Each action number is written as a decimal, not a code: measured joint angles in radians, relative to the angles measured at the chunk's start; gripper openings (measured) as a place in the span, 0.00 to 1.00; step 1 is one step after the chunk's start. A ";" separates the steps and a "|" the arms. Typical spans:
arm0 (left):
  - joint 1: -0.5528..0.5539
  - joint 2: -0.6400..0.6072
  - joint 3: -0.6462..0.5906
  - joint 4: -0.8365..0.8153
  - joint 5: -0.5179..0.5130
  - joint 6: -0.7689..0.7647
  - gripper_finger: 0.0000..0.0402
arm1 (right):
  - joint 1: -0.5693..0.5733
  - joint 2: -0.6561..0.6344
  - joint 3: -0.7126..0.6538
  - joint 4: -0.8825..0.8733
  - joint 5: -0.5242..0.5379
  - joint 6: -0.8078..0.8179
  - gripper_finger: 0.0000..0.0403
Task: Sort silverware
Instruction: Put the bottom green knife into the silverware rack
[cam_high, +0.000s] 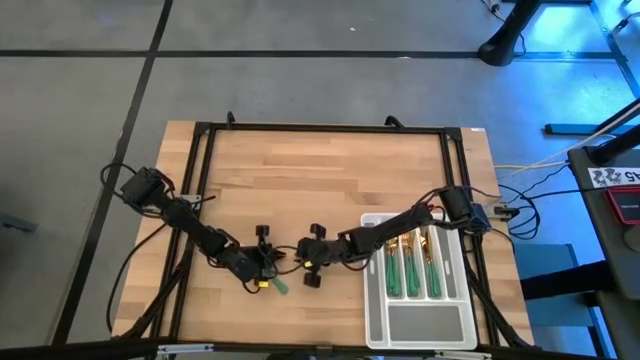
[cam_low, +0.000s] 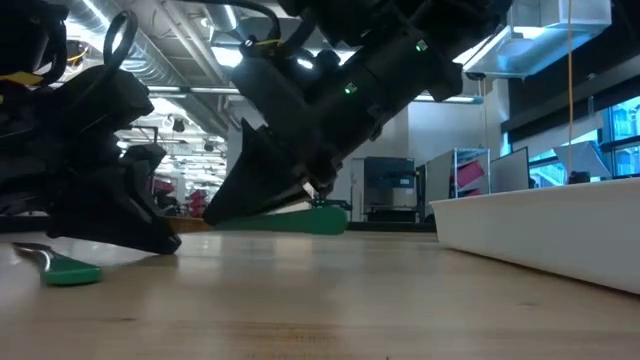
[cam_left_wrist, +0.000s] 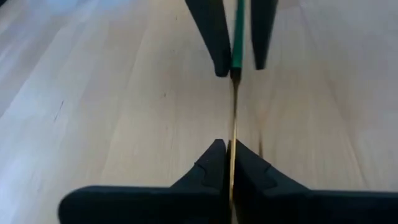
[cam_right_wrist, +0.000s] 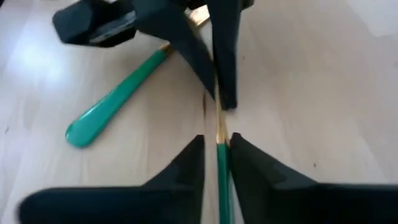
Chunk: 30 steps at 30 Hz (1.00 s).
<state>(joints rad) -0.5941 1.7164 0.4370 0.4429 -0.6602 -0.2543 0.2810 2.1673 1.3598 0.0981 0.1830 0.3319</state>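
Both hands meet near the middle of the worktop (cam_high: 330, 170), on one slim piece of silverware that lies between them. The left hand (cam_left_wrist: 231, 163) is pressed together on its gold end, while the right hand (cam_right_wrist: 219, 160) straddles the green handle with its fingers a little parted, so a hand-over from right to left looks to be the step in progress. That piece (cam_left_wrist: 236, 37) sits low, at or just above the wood; whether it is a fork, spoon or knife cannot be told. A second piece (cam_right_wrist: 115, 99), green-handled, lies loose on the worktop just beside the left hand. More silverware (cam_high: 412, 262) already lies in the slots of the tray (cam_high: 420, 325) near the right arm. The main risk is the thin metal: the left hand pinches a narrow, shiny shank end-on, so the piece could pivot or slip out once the right hand lets go fully. If the right hand pulls away at an angle while its fingers are only partly spread, it could drag the handle and twist it from the grip. Any sweep by the left arm could also knock the loose piece across the wood.
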 joint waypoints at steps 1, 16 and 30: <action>0.000 0.000 0.000 0.000 0.000 -0.001 0.02 | 0.000 -0.004 0.000 -0.011 -0.013 -0.011 0.22; 0.001 0.000 -0.002 -0.004 0.009 -0.032 0.00 | 0.001 0.003 0.083 -0.316 0.019 -0.127 0.47; 0.002 -0.002 -0.003 -0.005 0.005 -0.063 0.11 | 0.072 -0.057 0.084 -0.475 0.138 0.110 0.06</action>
<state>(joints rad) -0.5919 1.7147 0.4335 0.4379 -0.6549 -0.3175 0.3527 2.1106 1.4433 -0.3768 0.3207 0.4422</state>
